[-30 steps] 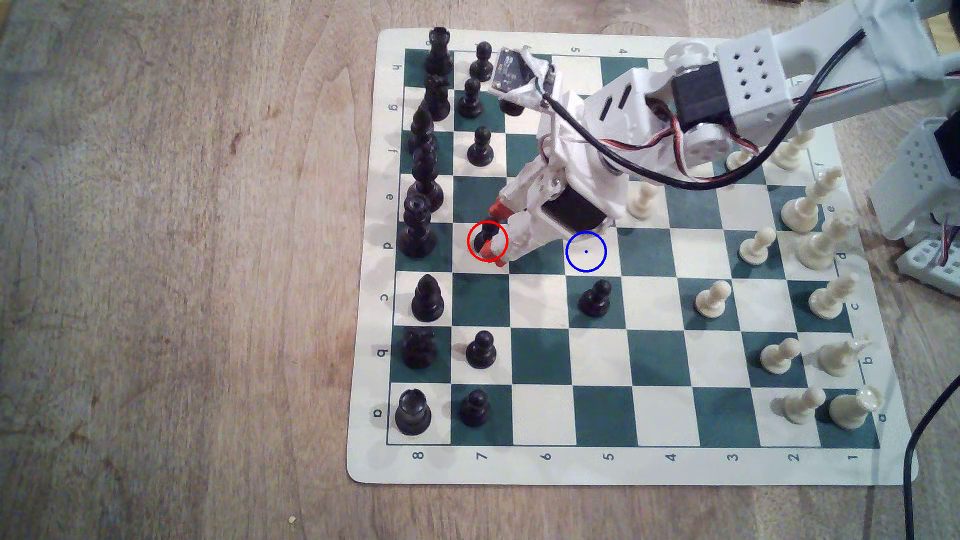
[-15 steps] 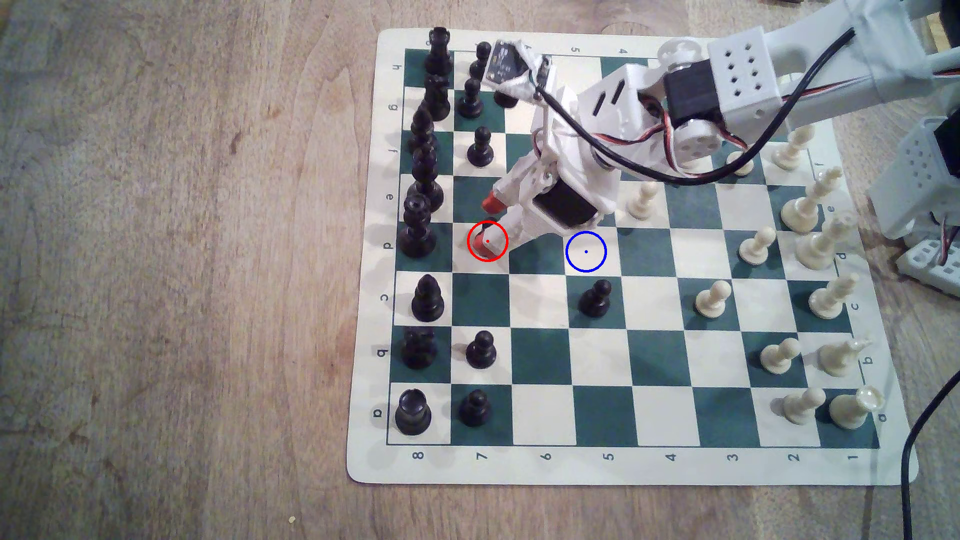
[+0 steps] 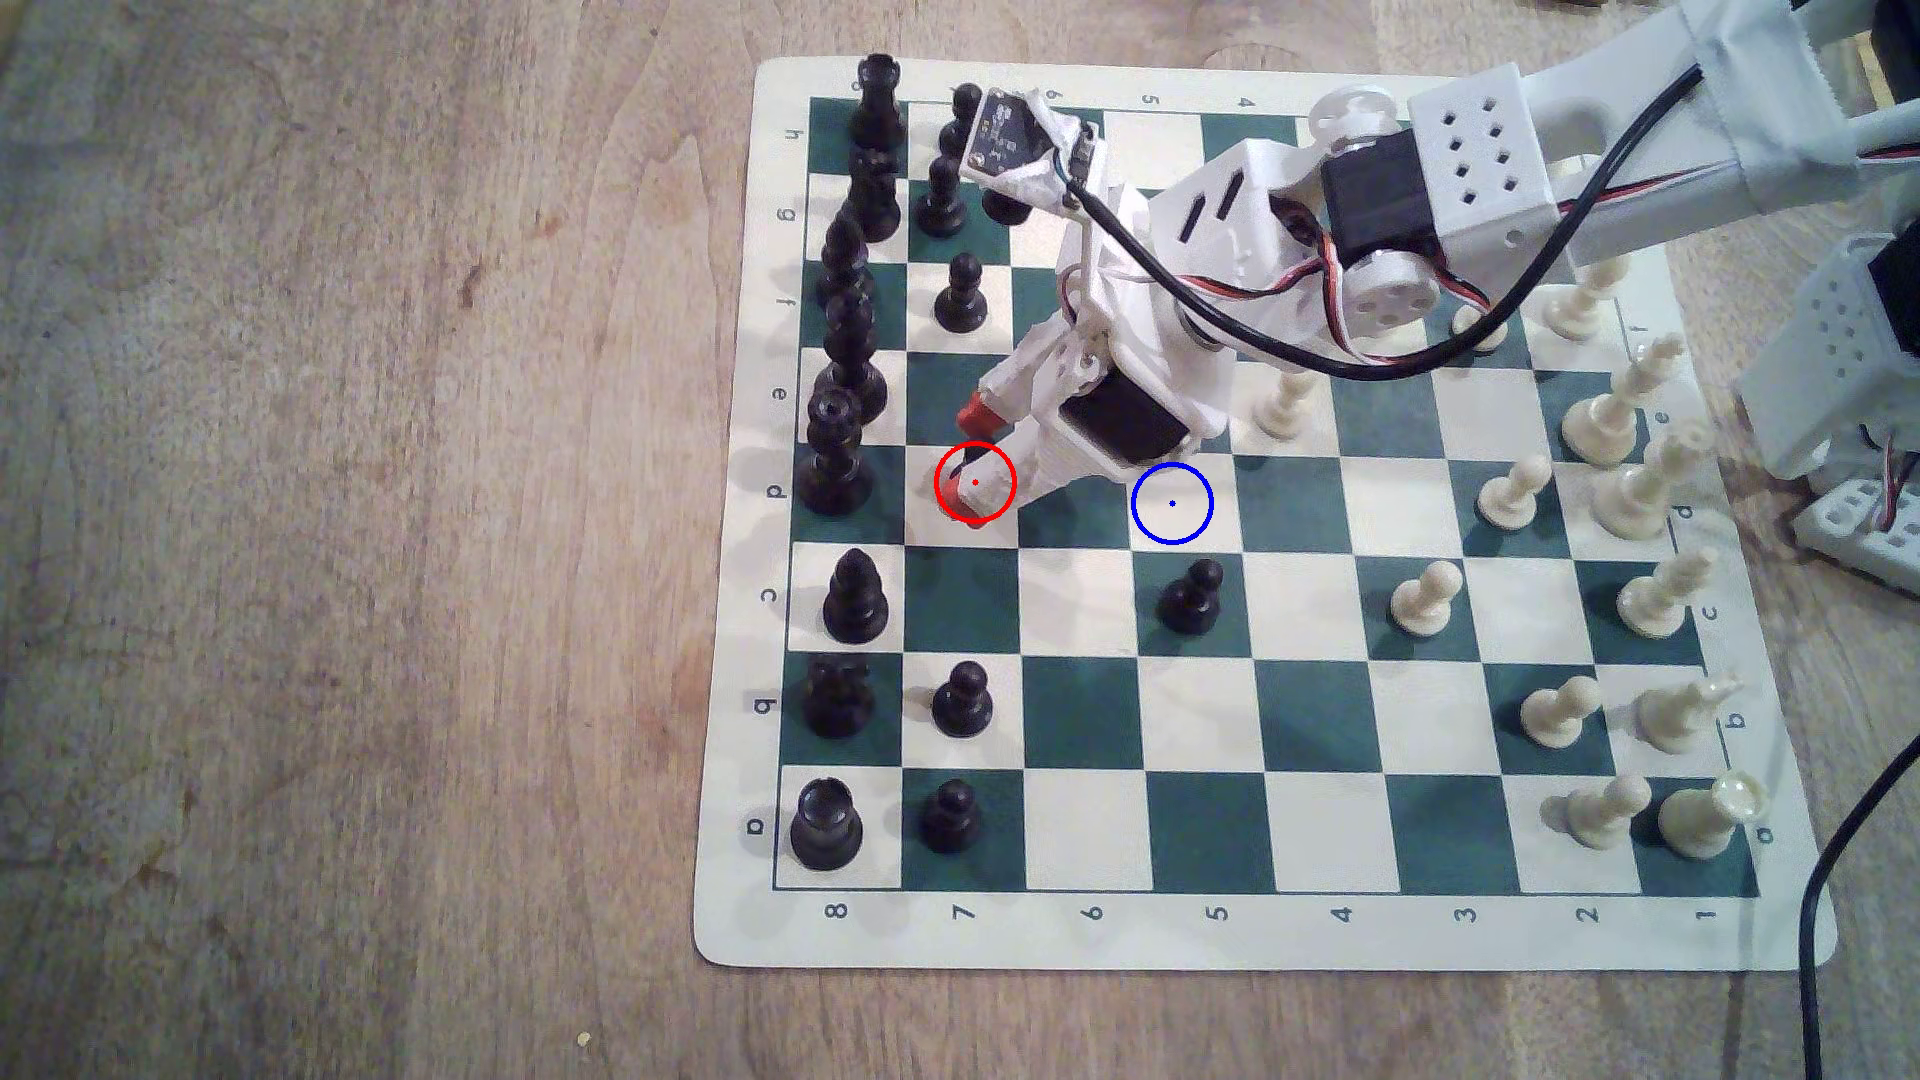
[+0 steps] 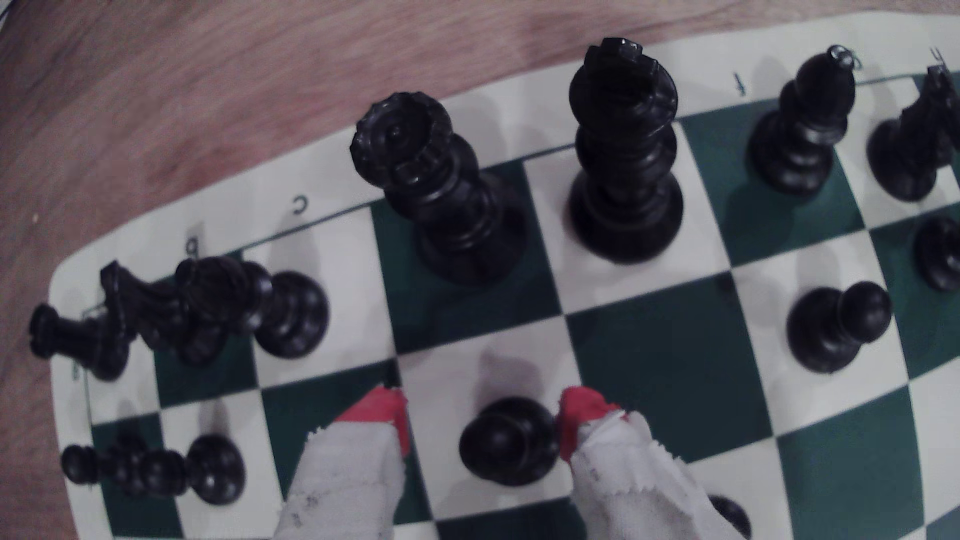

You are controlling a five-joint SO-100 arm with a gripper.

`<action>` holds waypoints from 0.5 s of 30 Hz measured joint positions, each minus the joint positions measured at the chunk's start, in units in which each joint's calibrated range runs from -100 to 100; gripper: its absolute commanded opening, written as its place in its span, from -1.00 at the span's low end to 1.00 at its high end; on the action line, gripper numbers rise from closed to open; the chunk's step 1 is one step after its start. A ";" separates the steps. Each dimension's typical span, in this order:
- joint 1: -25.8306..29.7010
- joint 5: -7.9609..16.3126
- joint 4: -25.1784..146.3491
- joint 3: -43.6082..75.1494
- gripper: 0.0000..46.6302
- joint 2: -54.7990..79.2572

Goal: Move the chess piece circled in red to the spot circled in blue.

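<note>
The black pawn (image 4: 509, 441) stands upright on its cream square between my gripper's (image 4: 482, 415) two red-tipped fingers. One fingertip (image 4: 576, 415) rests against its side; the other fingertip (image 4: 387, 413) is a gap away. The gripper is open. In the exterior view the gripper (image 3: 968, 460) sits over the red ring (image 3: 975, 482), and its lower finger covers most of the pawn. The blue-ringed cream square (image 3: 1172, 504) lies two squares toward the exterior view's right, bare, just below the wrist's black motor.
Tall black back-row pieces (image 3: 836, 457) stand one square beyond the pawn, the queen (image 4: 447, 192) and king (image 4: 623, 156) closest. Other black pawns (image 3: 961, 296) (image 3: 1190, 597) sit nearby. A cream pawn (image 3: 1283, 400) stands by the wrist. Cream pieces (image 3: 1621, 415) line the exterior view's right.
The gripper has shifted slightly toward the exterior view's left over the red ring. Its lower finger now covers the pawn, which showed between the tips a second ago.
</note>
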State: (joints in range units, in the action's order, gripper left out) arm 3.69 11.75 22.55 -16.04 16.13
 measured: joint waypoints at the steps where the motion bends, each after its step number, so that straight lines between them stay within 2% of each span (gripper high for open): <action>1: 0.22 0.00 0.00 0.00 -0.34 0.00; 6: 0.52 0.00 0.00 0.00 -0.42 0.00; 7: 0.52 0.00 0.00 0.00 -0.51 0.00; 8: 0.52 0.00 0.00 0.00 -0.68 0.00; 9: 0.52 0.00 0.00 0.00 -0.99 0.00; 15: 0.52 0.00 0.00 0.00 -0.99 0.00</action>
State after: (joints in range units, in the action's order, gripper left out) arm 4.20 11.75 22.55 -16.04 16.13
